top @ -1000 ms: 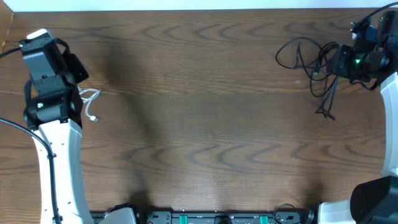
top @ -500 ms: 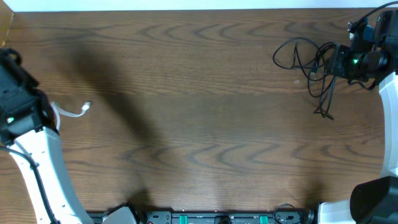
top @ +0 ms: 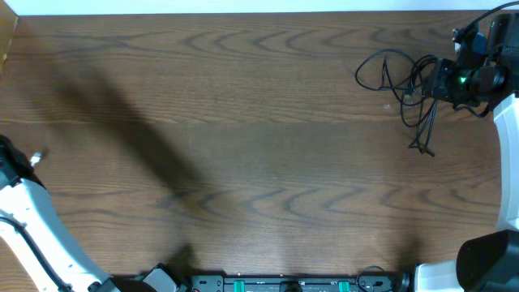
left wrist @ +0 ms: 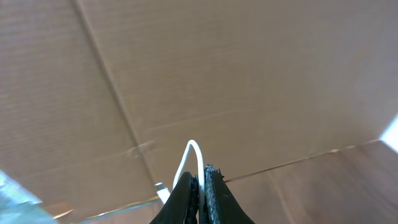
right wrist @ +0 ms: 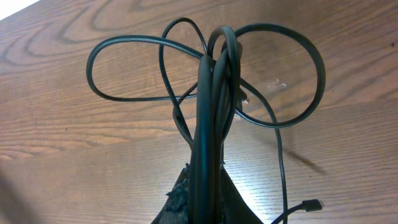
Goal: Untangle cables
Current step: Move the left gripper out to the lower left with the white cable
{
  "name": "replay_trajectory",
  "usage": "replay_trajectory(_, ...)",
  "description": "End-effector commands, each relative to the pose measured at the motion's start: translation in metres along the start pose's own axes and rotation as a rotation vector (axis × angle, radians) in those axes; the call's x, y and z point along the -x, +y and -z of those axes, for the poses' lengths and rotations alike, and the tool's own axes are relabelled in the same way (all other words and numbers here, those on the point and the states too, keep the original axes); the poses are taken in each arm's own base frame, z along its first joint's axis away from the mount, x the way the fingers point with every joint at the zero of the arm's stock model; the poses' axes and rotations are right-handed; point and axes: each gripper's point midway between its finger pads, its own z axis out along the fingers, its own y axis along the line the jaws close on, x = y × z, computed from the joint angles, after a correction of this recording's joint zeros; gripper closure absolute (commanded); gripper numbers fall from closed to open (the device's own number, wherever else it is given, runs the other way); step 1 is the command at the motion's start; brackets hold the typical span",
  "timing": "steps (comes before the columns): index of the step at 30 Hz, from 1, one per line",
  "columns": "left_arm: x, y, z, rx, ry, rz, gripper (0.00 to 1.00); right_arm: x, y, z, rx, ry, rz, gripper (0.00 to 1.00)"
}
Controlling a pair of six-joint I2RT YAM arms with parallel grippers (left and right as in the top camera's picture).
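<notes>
The right gripper (right wrist: 202,186) is clamped on a bundle of several strands of the black cables (right wrist: 210,106), pinched side by side between its rough dark pads. From that pinch the strands rise together, then fan into smooth round loops toward 10, 12 and 2 o'clock. A thinner tail drops away at 4 o'clock to a small plug (right wrist: 309,204) hanging above the table (right wrist: 74,149). Overhead, this knot sits near the table's 2 o'clock corner, with loose ends trailing toward 6 o'clock.

The jacket looks like matte, rubbery plastic: light, limp over a length, yet springy enough to hold open curves. It should grip well rather than slip. Holding many strands at once will likely drag the whole tangle. A single outer loop, or a run just behind a plug, looks like the better place to take hold. Pulls should be gentle, so crossings slide instead of tightening.

The left gripper (left wrist: 200,186) is closed on the white cable (left wrist: 193,143), whose thin glossy cord arches up in a narrow hairpin at 12 o'clock of the fingertips. Behind it is plain brown cardboard (left wrist: 249,74) with a crease. Overhead, only the cable's pale end shows, at the table's 9 o'clock edge, well apart from the black tangle. It looks thinner and softer than the black cords and easily kinked.

The table is dark wood-grain laminate, flat and smooth.
</notes>
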Motion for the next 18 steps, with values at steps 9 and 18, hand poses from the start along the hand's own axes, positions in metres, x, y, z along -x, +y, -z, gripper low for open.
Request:
replay_trajectory(9,-0.08,-0.011,-0.038,0.009,0.232,-0.08,0.92,0.003,0.006,0.002,0.02,-0.007,0.025,0.99)
replay_trajectory(18,-0.135,-0.008,-0.064,0.051,0.376,-0.141,0.92,0.001,0.006,0.002,0.019,-0.001,0.022,0.99)
